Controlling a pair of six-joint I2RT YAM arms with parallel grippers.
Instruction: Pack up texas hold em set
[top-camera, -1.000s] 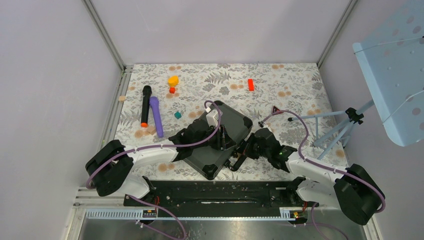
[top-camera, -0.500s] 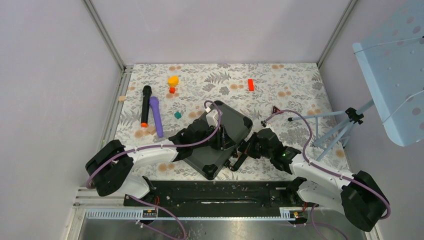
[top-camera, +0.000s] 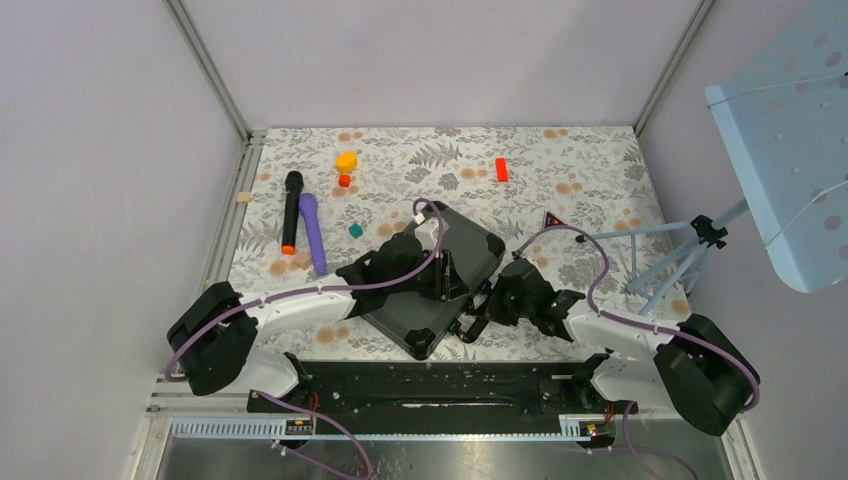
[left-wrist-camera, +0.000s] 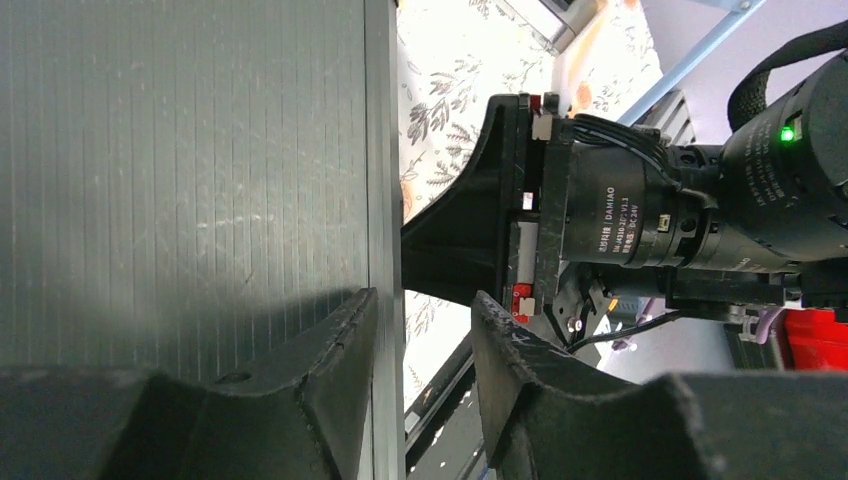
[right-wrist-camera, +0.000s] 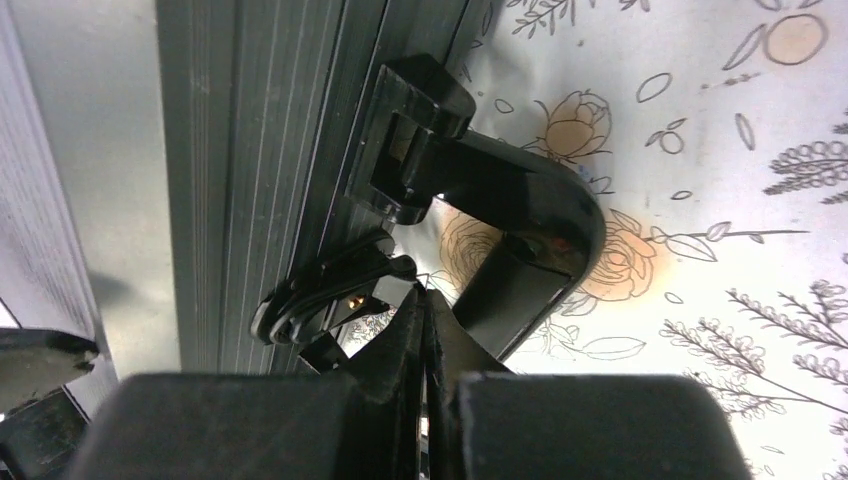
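A floral cloth covers the table (top-camera: 600, 170), which is boxed in by pale grey walls, with a light blue perforated panel (top-camera: 790, 130) and a tripod (top-camera: 680, 250) at the right. From above, the black case (top-camera: 478, 245) lies closed and skewed between the arms. No chips or cards show, so they are probably inside. The left gripper (top-camera: 440, 280) reaches over the lid, and the right gripper (top-camera: 490, 300) sits at the case's right side by the handle (top-camera: 472, 325). The purple cylinder (top-camera: 313, 232) and yellow block (top-camera: 346, 160) lie well apart from it. In the left wrist view, the left gripper (left-wrist-camera: 420, 360) is partly open and straddles the lid's edge. One finger rests on the ribbed lid (left-wrist-camera: 180, 150), while the other stands clear of the rim with cloth showing between, so nothing is clamped. The right arm's wrist (left-wrist-camera: 640, 210) is very near, so a collision is a real risk. In the right wrist view, the right gripper (right-wrist-camera: 425, 340) is fully closed and holds nothing. Its tips are beside the latch (right-wrist-camera: 330, 290), under the handle (right-wrist-camera: 520, 220). A push there could slip off the latch or snag the handle. With the case unclamped, it could also slide the case across the cloth.
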